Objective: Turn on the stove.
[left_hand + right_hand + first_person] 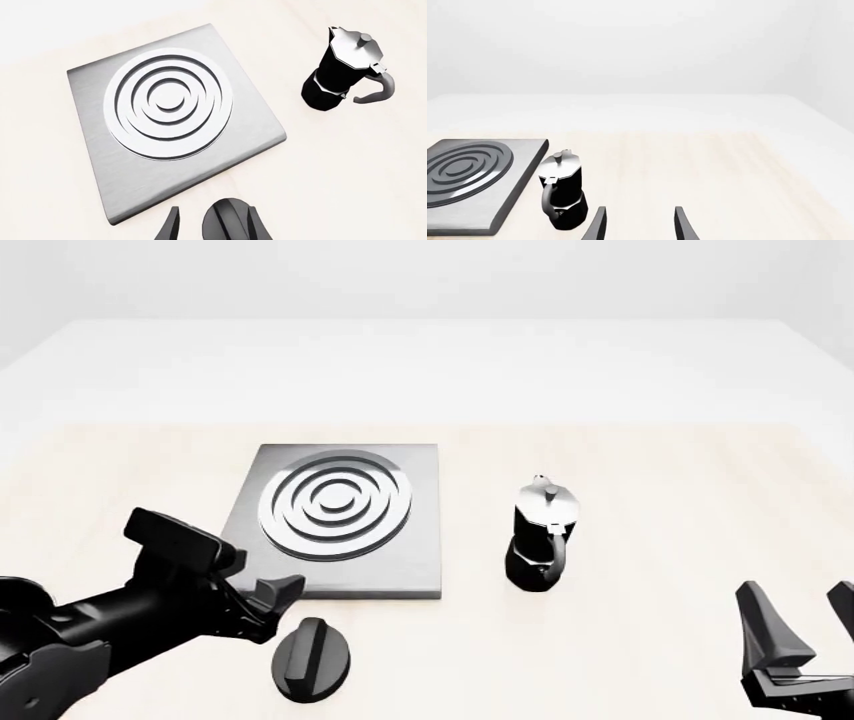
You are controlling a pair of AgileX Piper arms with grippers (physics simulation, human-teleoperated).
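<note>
The stove [400,565] is a flat grey slab with a ringed round burner [340,502]; it also shows in the left wrist view [220,150] and the right wrist view [487,210]. Its black oval knob [314,658] lies on the table just in front of the slab. My left gripper [276,597] is open and hovers just above and behind the knob. In the left wrist view the knob [227,220] sits between the spread fingers [170,227]. My right gripper [805,618] is open and empty at the near right, also in its wrist view [640,225].
A black-and-silver moka pot [541,535] stands upright right of the stove, handle towards me; it shows in the left wrist view [343,70] and the right wrist view [562,192]. Pale wooden tabletop [667,490] extends to the right and back.
</note>
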